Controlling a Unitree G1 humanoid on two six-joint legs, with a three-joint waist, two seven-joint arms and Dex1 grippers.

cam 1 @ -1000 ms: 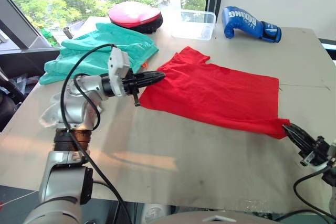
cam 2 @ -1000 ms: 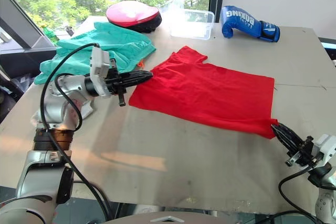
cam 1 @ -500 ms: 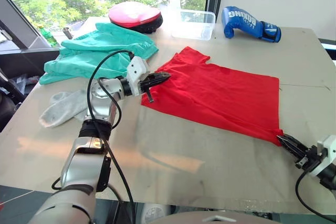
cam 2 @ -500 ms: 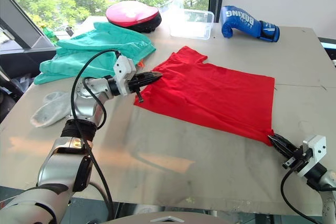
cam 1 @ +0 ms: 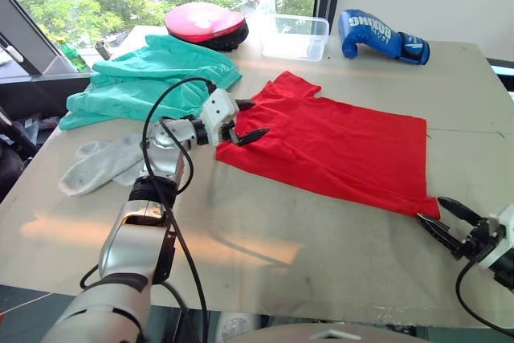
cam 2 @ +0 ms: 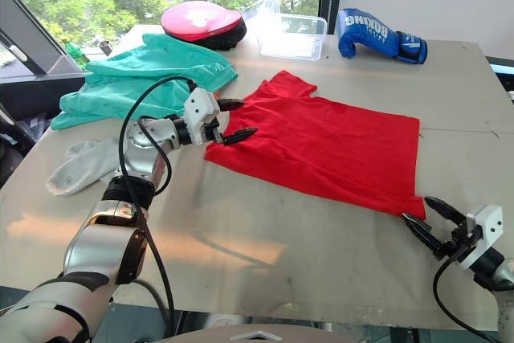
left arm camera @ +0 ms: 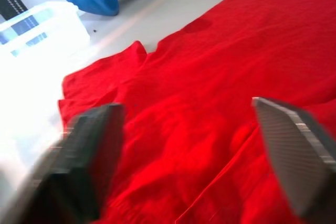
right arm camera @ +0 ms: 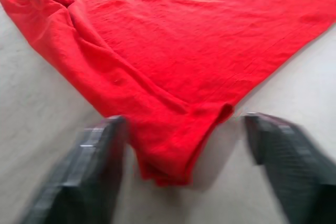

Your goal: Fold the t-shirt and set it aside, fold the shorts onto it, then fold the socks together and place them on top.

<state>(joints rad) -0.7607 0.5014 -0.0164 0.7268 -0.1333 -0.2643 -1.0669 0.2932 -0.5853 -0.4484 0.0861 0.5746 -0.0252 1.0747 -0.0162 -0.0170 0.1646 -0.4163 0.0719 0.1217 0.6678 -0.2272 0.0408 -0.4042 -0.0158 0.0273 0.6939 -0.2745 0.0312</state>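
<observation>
Behind the grey table [cam 1: 265, 247] you have a window with green trees outside. You see the t-shirt [cam 1: 329, 146] lying flat across the middle of the table, folded into a rough rectangle, one sleeve pointing toward the clear plastic box [cam 1: 295, 36] at the far edge. Your left gripper [cam 1: 247, 120] sits at the shirt's left edge, near that sleeve, with its two black fingers spread wide apart and nothing between them; the left wrist view shows red fabric lying under the gap. Your right gripper [cam 2: 426, 216] is at the near right corner of the shirt, fingers parted wide on either side of the corner's tip, gripping nothing; in the right wrist view the folded corner lies between the two fingers without either one touching it. You find the shorts [cam 1: 148, 78] heaped at the far left of the table, just behind the left arm. The socks [cam 1: 100, 163] lie on the table beside that arm's elbow, nearer you than the shorts. A red-pink round pad [cam 1: 206, 23] rests beyond the shorts, and a blue boxing glove [cam 1: 379, 35] lies at the far right, beside the plastic box.
</observation>
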